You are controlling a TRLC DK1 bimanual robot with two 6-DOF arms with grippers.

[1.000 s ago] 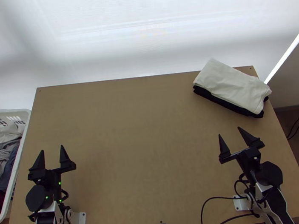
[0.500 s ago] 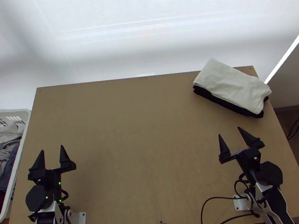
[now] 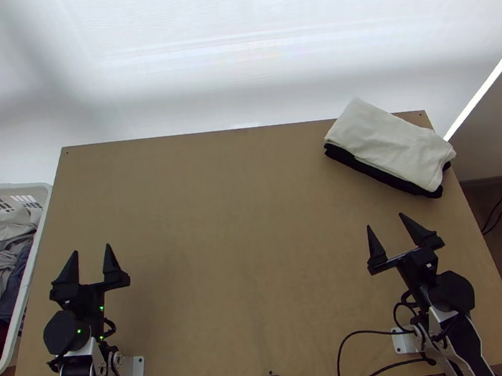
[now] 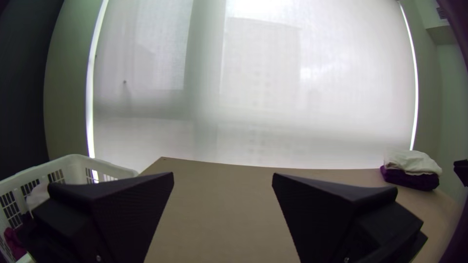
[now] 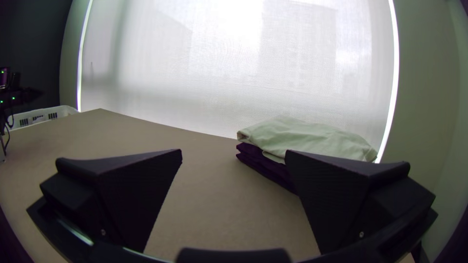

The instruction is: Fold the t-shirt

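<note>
In the top view my left gripper (image 3: 92, 248) stands open over the table's near left, nothing between its fingers. My right gripper (image 3: 385, 220) is also open and holds nothing, at the near right, short of the stacked cloths. That stack has a folded white cloth (image 3: 390, 141) lying on folded black cloth (image 3: 371, 169) at the far right corner. The left wrist view has my left gripper (image 4: 223, 176) with its fingers wide apart and the white cloth (image 4: 412, 161) far off. In the right wrist view, my right gripper (image 5: 234, 153) has the white cloth (image 5: 307, 139) beyond it.
A white basket (image 3: 28, 287) with bunched grey, blue and dark red clothes (image 3: 4, 260) stands against the table's left edge. The brown table top (image 3: 243, 246) lies bare between the arms. Black cables (image 3: 353, 336) run along the near edge by the right arm's base.
My left gripper has shifted very slightly to the right in the top view. The right arm, the stacked cloths and the basket have stayed where they were.
</note>
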